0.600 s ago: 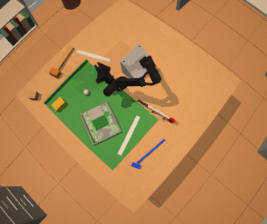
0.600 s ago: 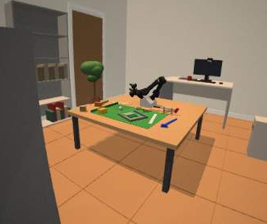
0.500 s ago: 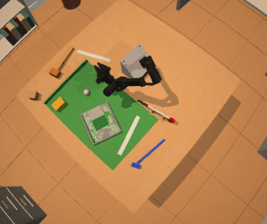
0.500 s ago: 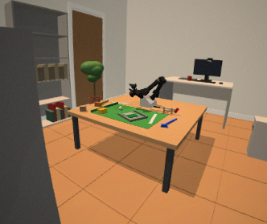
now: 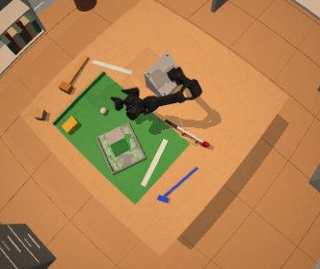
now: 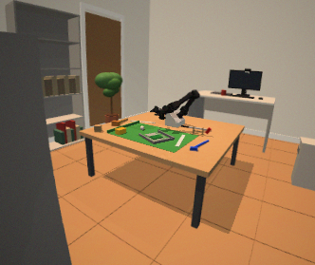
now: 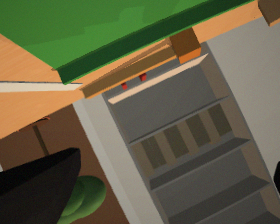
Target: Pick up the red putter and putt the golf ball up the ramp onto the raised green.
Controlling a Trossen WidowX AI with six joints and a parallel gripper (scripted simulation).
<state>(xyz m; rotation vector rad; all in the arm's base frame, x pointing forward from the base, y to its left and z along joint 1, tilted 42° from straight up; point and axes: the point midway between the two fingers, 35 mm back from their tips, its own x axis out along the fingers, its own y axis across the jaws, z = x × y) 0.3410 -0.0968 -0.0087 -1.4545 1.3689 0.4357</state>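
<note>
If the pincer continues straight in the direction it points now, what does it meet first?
Probably nothing on the table: the open pincer aims over the green mat toward the bookshelf. Depth is unclear.

green mat (image 5: pixel 89 108), white golf ball (image 5: pixel 103 111), blue putter (image 5: pixel 178 184)

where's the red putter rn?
Top view: the red putter lies on the bare table just off the mat's right edge, red head toward the table's right side, above the blue putter. The open pincer is over the mat, away from it.
</note>
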